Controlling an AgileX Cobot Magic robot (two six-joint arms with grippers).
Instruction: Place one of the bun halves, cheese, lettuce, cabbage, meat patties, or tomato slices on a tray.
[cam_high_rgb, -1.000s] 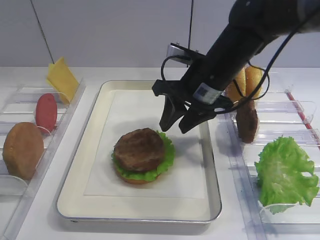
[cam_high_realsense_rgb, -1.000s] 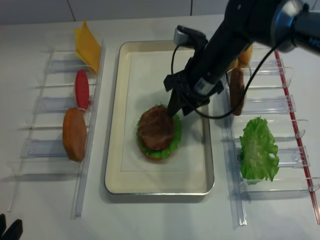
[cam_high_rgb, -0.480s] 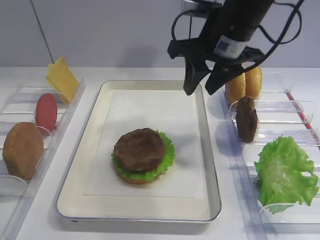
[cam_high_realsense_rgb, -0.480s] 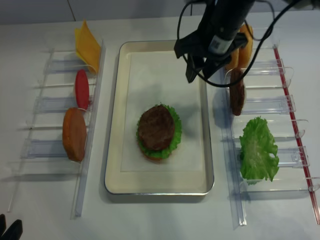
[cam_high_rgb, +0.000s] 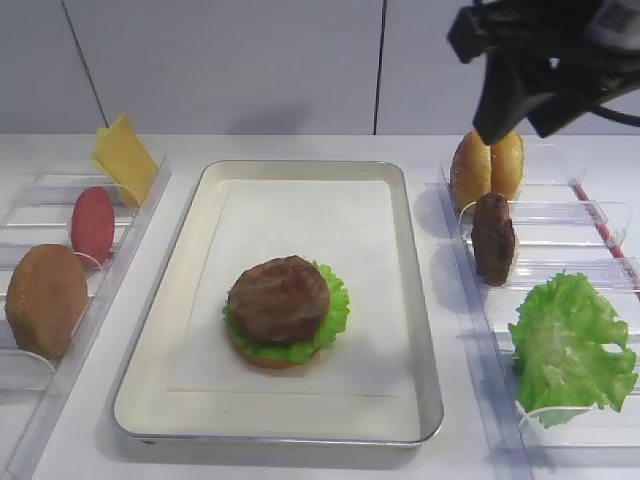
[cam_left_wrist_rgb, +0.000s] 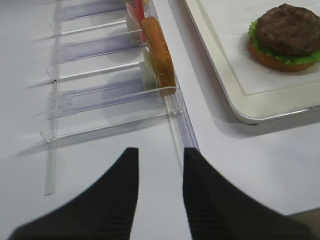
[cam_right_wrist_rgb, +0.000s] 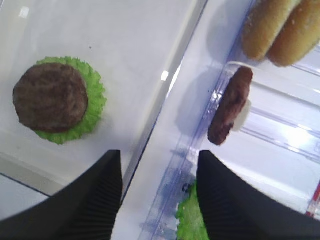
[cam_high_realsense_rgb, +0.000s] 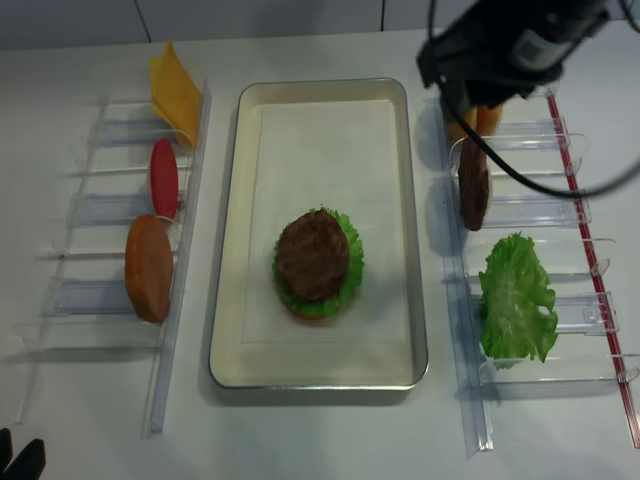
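Note:
The silver-rimmed tray (cam_high_rgb: 200, 215) holds a stack: a bun half at the bottom, lettuce (cam_high_rgb: 335, 305), and a meat patty (cam_high_rgb: 280, 298) on top. My right gripper (cam_high_rgb: 518, 125) hangs open and empty high above the right bins, over the bun halves (cam_high_rgb: 487, 168) and near a second meat patty (cam_right_wrist_rgb: 231, 106) standing on edge. In the right wrist view its fingers (cam_right_wrist_rgb: 95, 200) frame the gap between tray and bin. My left gripper (cam_left_wrist_rgb: 159, 152) stands open over bare table, near a bun half (cam_left_wrist_rgb: 159, 55) in the left rack.
The left clear bins hold cheese (cam_high_rgb: 125, 155), a tomato slice (cam_high_rgb: 92, 222) and a bun half (cam_high_rgb: 45, 300). The right bins hold a large lettuce leaf (cam_high_rgb: 570, 345). Clear plastic bin walls (cam_high_realsense_rgb: 455, 330) run along both long sides of the tray.
My right gripper has risen from just beside the stacked patty and swung back and right over the right bins, staying open and empty. The stack and the left arm have not moved.

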